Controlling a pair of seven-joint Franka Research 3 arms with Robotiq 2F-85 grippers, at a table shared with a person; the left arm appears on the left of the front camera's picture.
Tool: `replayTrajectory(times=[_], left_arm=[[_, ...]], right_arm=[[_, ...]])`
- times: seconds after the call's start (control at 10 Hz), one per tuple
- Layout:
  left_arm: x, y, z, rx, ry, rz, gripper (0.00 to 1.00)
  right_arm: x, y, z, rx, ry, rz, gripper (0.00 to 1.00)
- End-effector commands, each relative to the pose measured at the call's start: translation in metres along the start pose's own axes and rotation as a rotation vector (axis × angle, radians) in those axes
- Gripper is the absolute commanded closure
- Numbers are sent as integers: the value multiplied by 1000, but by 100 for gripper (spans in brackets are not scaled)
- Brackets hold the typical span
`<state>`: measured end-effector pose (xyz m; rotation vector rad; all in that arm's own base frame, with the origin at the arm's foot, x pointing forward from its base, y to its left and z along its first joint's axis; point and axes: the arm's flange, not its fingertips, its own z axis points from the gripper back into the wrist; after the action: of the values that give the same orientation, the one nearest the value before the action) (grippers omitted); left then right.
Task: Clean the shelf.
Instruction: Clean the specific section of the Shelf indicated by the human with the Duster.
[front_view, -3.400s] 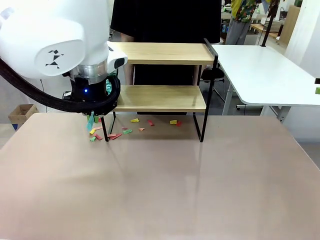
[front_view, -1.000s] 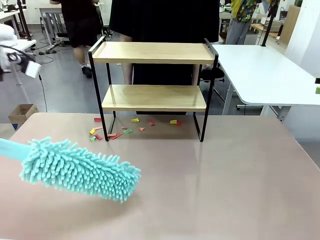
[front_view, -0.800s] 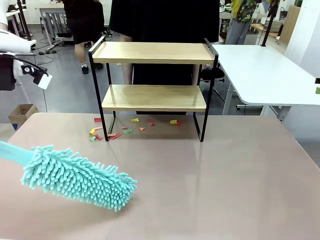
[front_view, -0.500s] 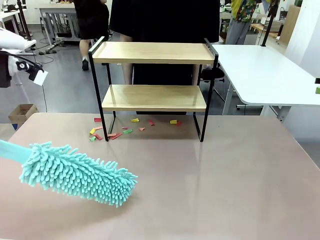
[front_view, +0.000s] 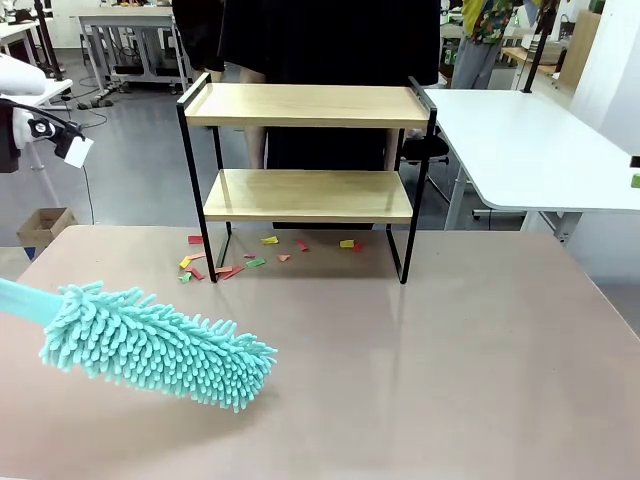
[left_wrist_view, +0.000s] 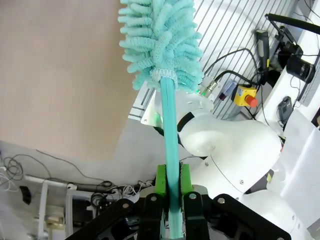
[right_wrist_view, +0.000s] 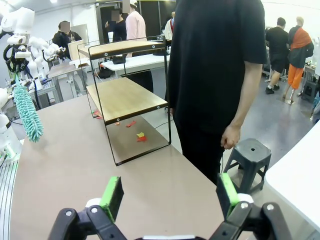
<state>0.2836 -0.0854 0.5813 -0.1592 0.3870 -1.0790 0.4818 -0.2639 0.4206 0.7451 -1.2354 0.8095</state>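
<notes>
Green-padded left pincer (left_wrist_view: 173, 177): jaws drawn narrow, clamped on the thin teal handle (left_wrist_view: 167, 125) of a duster, one pad on each side of the stick. Duster head (left_wrist_view: 160, 45): fluffy teal microfibre, long and tapering, extending straight out from the pincer; in the front view the duster head (front_view: 155, 345) lies slantwise low over the near-left part of the worktop (front_view: 420, 380), and whether it touches the surface cannot be told. Right pincer (right_wrist_view: 170, 195): jaws spread wide, nothing between the pads, raised above the worktop's edge. Worktop: pale brown, matte. Shelf (front_view: 310, 195): two light wooden boards in a thin black frame, upright on four legs at the far middle of the worktop, well apart from the duster head; from the right wrist the shelf (right_wrist_view: 125, 97) shows end-on. Paper scraps (front_view: 225, 265): small red, yellow and green bits scattered on the worktop beneath the shelf and around its front left leg. Person (front_view: 330, 40): in black clothing, standing just behind the shelf, one hand (right_wrist_view: 231, 137) hanging loose at the side. Stool (right_wrist_view: 250, 155): dark, low, beside the person. White table (front_view: 530, 150): to the right, beyond the worktop.
</notes>
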Motion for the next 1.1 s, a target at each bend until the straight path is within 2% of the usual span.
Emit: replayTrajectory(times=[0.0, 1.0], left_arm=[[-2, -2, 1, -19, -13, 8, 87], [-2, -2, 1, -19, -13, 8, 87]], right_arm=[[3, 1, 0, -1, -2, 5, 0], [3, 1, 0, -1, -2, 5, 0]])
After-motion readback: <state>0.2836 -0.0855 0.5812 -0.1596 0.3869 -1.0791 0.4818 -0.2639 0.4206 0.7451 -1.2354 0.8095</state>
